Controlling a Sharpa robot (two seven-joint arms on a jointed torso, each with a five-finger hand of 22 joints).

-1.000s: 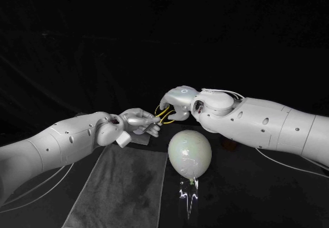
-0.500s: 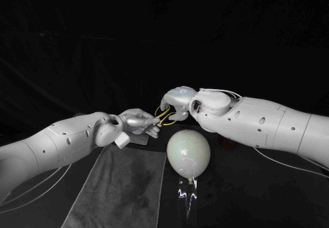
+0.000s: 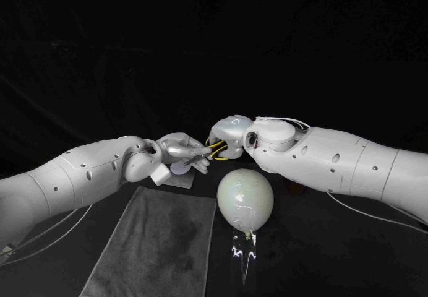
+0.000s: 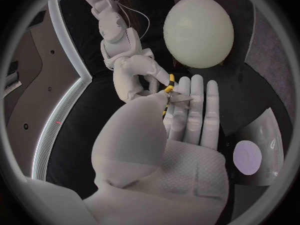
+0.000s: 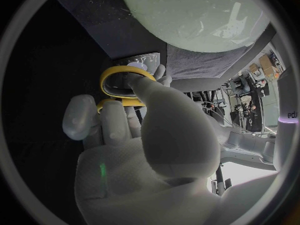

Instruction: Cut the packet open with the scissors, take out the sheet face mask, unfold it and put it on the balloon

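My left hand holds the scissors by the blades, and the silvery packet lies below it on the table; the packet carries a pale lilac round mark. My right hand grips the yellow-handled scissors, its thumb through one yellow loop. The scissors' tip meets the left hand's fingers, and the two hands nearly touch. The pale balloon lies on the table just below and right of the hands, knot toward me. The scissors' blades are visible between the hands.
A grey cloth stretches over the black table from under the left hand toward the front edge, left of the balloon. A thin shiny strip trails from the balloon's knot. Cables run beneath both arms.
My left hand has barely moved. The right hand has edged left. The balloon has stayed put.
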